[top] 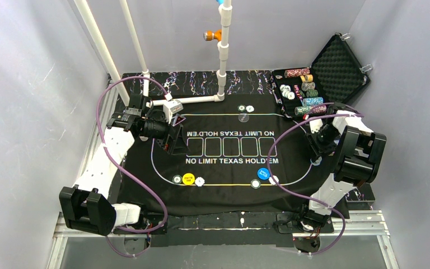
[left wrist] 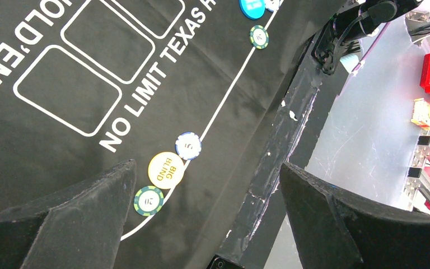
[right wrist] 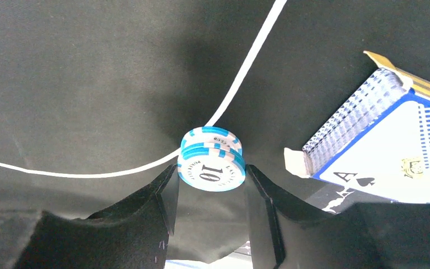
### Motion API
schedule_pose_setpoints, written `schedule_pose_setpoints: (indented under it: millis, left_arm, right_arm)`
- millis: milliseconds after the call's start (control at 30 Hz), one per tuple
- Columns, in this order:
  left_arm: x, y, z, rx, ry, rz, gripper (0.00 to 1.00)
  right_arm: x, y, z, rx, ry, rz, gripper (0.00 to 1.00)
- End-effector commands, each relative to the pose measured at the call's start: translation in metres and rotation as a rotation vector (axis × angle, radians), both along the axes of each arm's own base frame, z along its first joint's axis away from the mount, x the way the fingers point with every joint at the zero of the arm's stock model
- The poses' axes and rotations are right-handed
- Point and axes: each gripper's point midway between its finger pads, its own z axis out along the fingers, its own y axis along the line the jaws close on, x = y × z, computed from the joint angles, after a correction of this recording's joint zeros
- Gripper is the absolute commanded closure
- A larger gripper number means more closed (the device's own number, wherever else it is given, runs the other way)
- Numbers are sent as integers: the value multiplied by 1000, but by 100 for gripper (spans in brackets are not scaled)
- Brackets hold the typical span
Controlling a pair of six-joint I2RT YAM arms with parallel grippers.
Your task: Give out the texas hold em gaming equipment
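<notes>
Mat of black felt (top: 224,196), printed with white card boxes, covers the table from above. A round yellow button disc (top: 188,179) and a round blue button disc (top: 263,174) sit along its near line. An open black foam-lined case (top: 336,70) stands at the far right corner.

From the left wrist, the left gripper (left wrist: 207,168) hangs above the mat, jaws spread wide with nothing between them. Below it the yellow disc lies between a green-edged chip (left wrist: 149,200) and a white chip (left wrist: 188,145).

From the right wrist, the right gripper (right wrist: 211,172) presses its fingers against both sides of a short stack of white-and-light-blue chips (right wrist: 211,148). The stack rests on the mat's white line, with an open blue-and-white card box (right wrist: 381,140) nearby.
</notes>
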Motion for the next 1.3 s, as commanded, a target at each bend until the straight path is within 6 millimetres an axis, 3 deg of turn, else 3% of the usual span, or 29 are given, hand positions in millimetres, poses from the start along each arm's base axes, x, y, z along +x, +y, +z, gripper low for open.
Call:
schedule_pose_setpoints:
  millis: [0,333,467,700,1267]
  left_arm:
    - [-5,-3,5,-23,-1,-18,1]
    - [-6,-3,5,-24,1,-19,1]
    - [-6,-3,5,-23,3,-18,0]
    - [-6,-3,5,-22,2,-17,1]
    - [-6,-3,4,-22,4,-18,1]
  right_arm:
    - [8,0,24,3,-54,12,53]
    - [6,1,23,11,-41,16,53]
    - [5,1,20,9,-39,17,46]
    - [8,1,18,13,-45,14,53]
    - [10,5,3,34,-25,-3,47]
